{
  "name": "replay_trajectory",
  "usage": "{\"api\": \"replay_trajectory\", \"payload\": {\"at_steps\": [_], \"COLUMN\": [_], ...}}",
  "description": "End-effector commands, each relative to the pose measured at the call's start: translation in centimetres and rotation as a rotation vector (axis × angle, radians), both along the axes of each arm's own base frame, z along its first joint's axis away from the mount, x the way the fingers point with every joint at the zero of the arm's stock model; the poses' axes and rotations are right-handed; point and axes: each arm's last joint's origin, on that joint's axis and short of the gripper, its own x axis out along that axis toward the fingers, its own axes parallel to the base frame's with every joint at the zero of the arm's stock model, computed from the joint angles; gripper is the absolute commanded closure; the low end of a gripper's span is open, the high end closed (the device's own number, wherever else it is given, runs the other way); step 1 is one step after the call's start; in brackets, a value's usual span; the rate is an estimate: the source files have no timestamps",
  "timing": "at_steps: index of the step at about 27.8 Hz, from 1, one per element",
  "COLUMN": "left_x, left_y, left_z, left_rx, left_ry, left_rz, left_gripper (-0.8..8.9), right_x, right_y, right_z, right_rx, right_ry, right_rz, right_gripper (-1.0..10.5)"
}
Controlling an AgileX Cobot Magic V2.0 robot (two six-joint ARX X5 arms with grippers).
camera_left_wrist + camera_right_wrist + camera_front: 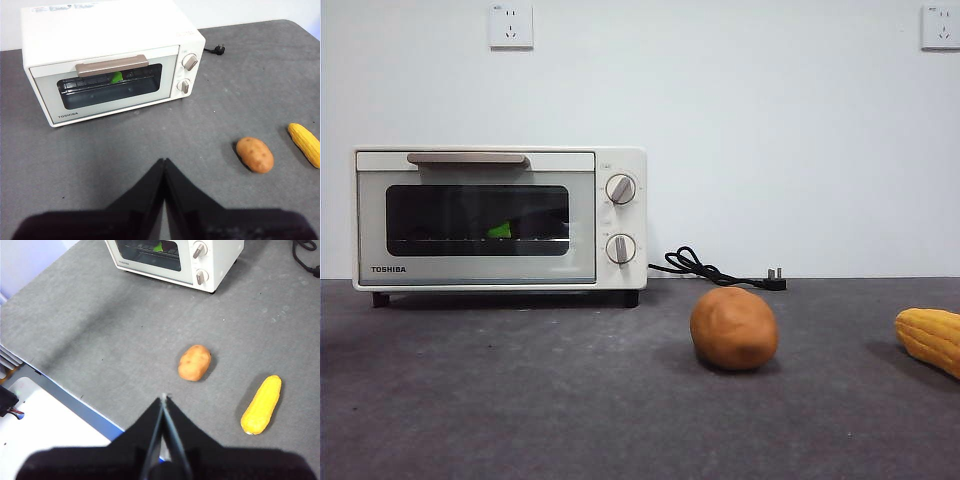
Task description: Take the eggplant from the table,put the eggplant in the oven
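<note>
The eggplant (501, 230) lies inside the oven (620, 160), behind the closed dark glass door. Only its bright green stem cap stands out; the purple body is hard to make out in the dark. The wrist views show the same green cap of the eggplant (116, 77) (158, 247) through the oven (100, 22) (220, 255) door. My left gripper (164, 161) is shut and empty, held above the table (520, 400) in front of the oven. Over the table's near edge, my right gripper (163, 396) hangs shut and empty. Neither gripper appears in the front view.
A brown potato (734, 328) (254, 154) (194, 362) sits mid-table, right of the oven. A yellow corn cob (930, 339) (305, 143) (261, 404) lies further right. The oven's black cord and plug (720, 270) trail along the wall. The table edge (75, 402) runs close below the right gripper.
</note>
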Motion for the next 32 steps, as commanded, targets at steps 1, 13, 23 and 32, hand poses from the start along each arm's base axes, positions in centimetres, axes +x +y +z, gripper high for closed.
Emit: {"api": "replay_trajectory", "payload": {"at_steps": [1, 13, 23, 32], "left_x": [0.15, 0.71, 0.67, 0.77], "left_y": [-0.03, -0.06, -0.07, -0.09], "left_z": [-0.04, 0.24, 0.20, 0.54], "left_rx": [-0.002, -0.004, -0.008, -0.020], "left_ry": [0.002, -0.029, -0.022, -0.060], "left_rz": [0.001, 0.001, 0.003, -0.001], "left_gripper": [8.18, 8.18, 8.18, 8.18], "right_x": [0.02, 0.05, 0.06, 0.06], "right_y": [0.00, -0.05, -0.05, -0.05], "right_z": [-0.42, -0.42, -0.42, -0.42], "right_rx": [-0.031, -0.039, -0.040, -0.040], "right_ry": [0.019, 0.012, 0.011, 0.011], "right_rz": [0.000, -0.016, -0.017, -0.017], "right_gripper": [9.5, 9.5, 9.5, 9.5]}}
